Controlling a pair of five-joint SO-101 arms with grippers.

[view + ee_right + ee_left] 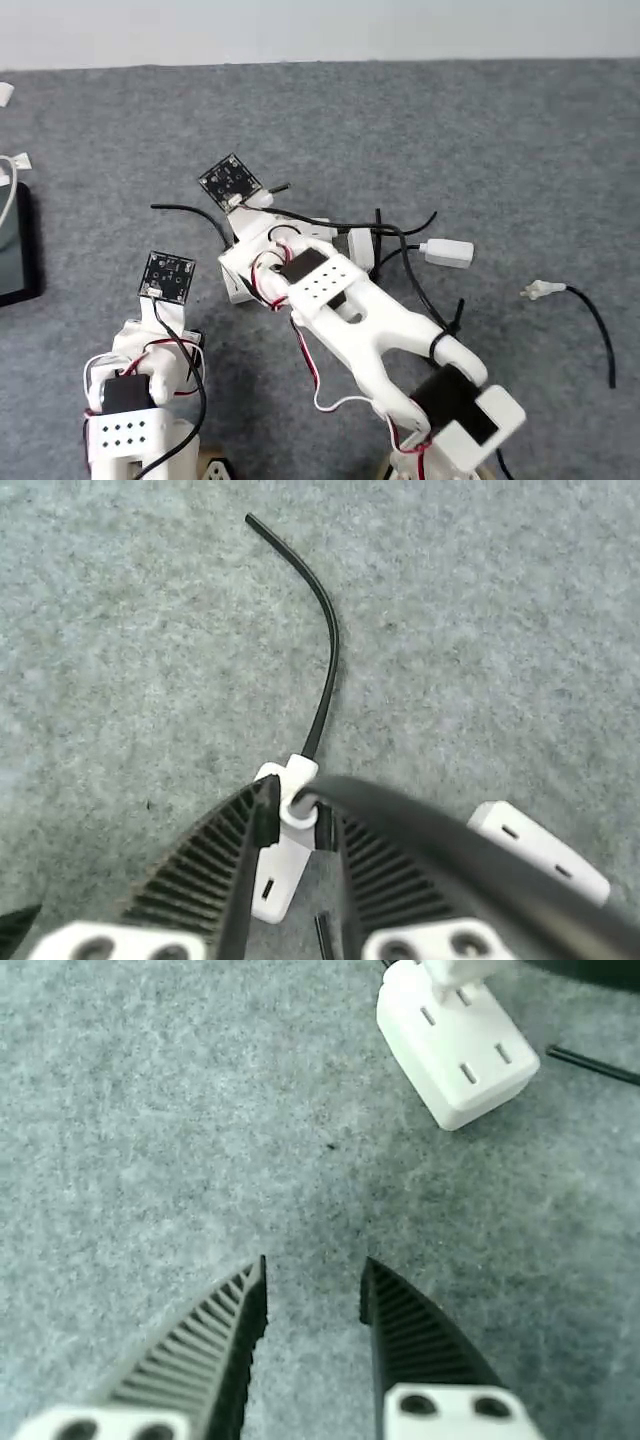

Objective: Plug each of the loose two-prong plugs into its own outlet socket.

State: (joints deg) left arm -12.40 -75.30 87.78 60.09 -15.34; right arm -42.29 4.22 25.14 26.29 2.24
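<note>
Between the ribbed fingers of the right pincer (298,810) we see a white plug (280,865) clamped, its black cord (325,660) trailing back to the right. The right arm (370,330) stretches forward, low over the grey carpet (150,1110). The left pincer (314,1262) hangs fingers apart, with a white outlet block (455,1050) ahead of it.

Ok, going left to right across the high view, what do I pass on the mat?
Dark slab at the edge → left arm → right arm → loose two-prong plug → its black cord.
</note>
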